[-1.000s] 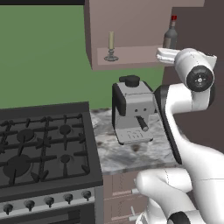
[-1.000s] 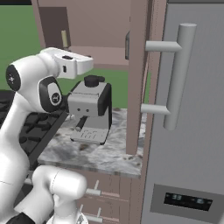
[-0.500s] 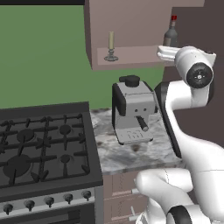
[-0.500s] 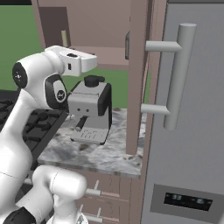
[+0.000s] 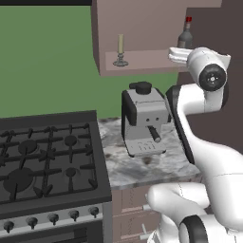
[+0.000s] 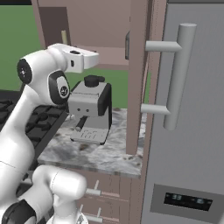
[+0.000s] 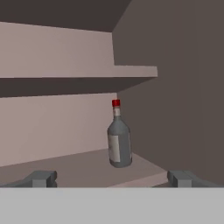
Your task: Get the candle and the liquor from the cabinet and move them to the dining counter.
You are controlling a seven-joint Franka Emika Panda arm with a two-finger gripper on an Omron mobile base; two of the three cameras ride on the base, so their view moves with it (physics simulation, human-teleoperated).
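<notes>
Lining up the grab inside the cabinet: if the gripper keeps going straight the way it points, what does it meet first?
Most likely the bottle. It stands upright on the cabinet shelf, roughly centred ahead of the open gripper, with nothing between them. How far off it is cannot be judged.

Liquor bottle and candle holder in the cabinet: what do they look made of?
The liquor looks like grey-brown glass, smooth with a pale label and a red cap. The candle is a matte cream taper, probably wax, in a grey, seemingly metal candlestick; it is too small to be sure.
</notes>
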